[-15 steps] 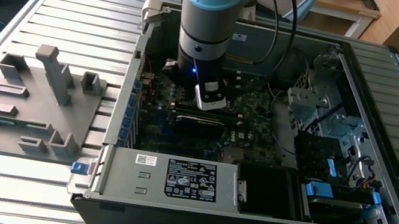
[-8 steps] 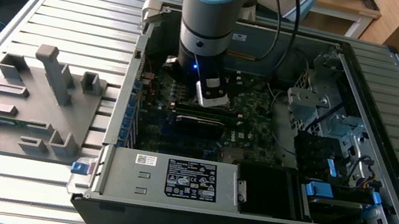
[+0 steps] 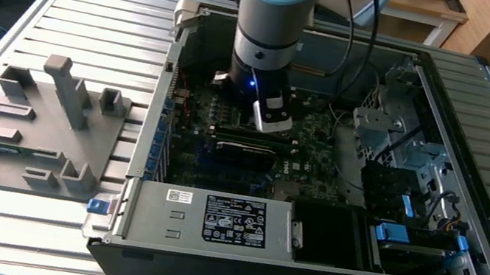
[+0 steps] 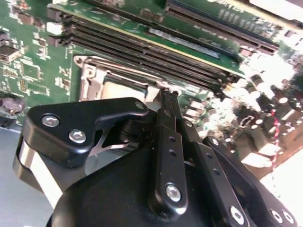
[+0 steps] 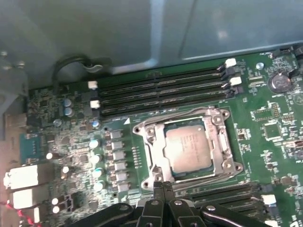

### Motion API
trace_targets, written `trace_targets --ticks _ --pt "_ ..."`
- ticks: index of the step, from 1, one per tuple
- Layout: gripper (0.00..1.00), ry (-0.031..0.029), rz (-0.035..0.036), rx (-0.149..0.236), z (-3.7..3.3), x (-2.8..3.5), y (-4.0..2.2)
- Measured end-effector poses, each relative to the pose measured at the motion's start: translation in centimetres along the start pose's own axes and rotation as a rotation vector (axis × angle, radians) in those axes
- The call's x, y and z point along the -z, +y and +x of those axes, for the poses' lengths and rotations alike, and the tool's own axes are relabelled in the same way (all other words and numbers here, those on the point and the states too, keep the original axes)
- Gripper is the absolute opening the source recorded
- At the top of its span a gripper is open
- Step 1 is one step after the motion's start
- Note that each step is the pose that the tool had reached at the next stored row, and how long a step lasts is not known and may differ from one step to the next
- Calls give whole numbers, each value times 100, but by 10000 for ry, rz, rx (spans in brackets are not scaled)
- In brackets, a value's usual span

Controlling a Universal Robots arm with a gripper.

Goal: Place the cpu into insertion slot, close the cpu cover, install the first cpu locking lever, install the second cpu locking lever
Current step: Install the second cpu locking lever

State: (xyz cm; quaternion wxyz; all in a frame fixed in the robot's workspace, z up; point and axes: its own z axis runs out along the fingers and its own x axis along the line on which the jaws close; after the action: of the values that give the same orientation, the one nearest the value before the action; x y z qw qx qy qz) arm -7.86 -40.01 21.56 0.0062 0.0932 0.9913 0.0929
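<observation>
Silver-grey, the cpu [image 5: 188, 149] already lies flat in the slot [image 5: 163, 177], with the cover [image 5: 221, 144] closed down around it as a metal frame, its window showing the chip. My tool [image 5: 164, 187] is clenched with nothing between its fingers [image 4: 168, 99], their tips together just beside the cover's edge. Black memory slots [image 5: 161, 92] run along the socket's other side. In the exterior view my arm [image 3: 268, 29] reaches down into the open case [image 3: 303, 267] on the slatted table [image 3: 97, 8].
</observation>
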Motion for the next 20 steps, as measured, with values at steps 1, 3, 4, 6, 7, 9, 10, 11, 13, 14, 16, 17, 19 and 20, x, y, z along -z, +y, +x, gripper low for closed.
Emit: trace_targets --ticks 1,3,4,6,7,9,10,11,13,14,16,17,19,20 --pt "11 -4 25 -2 -6 -6 25" --pt "11 -14 79 2 -14 -19 91" --pt "11 -18 103 3 -15 -27 127" --pt "11 -27 153 4 -15 -42 201" --pt "11 -34 181 6 -18 -51 236" --pt "11 -48 262 8 -34 -64 292" --pt "11 -55 301 9 -43 -69 318" --pt "11 -62 334 12 -56 -75 342" --pt "11 -71 398 12 -94 -82 373" --pt "11 -76 427 13 -120 -85 385" --pt "11 -81 478 13 -172 -89 405" --pt "11 -83 500 13 -200 -92 415" --pt "11 -87 550 14 -237 -95 430" --pt "11 -91 572 13 -238 -96 434"
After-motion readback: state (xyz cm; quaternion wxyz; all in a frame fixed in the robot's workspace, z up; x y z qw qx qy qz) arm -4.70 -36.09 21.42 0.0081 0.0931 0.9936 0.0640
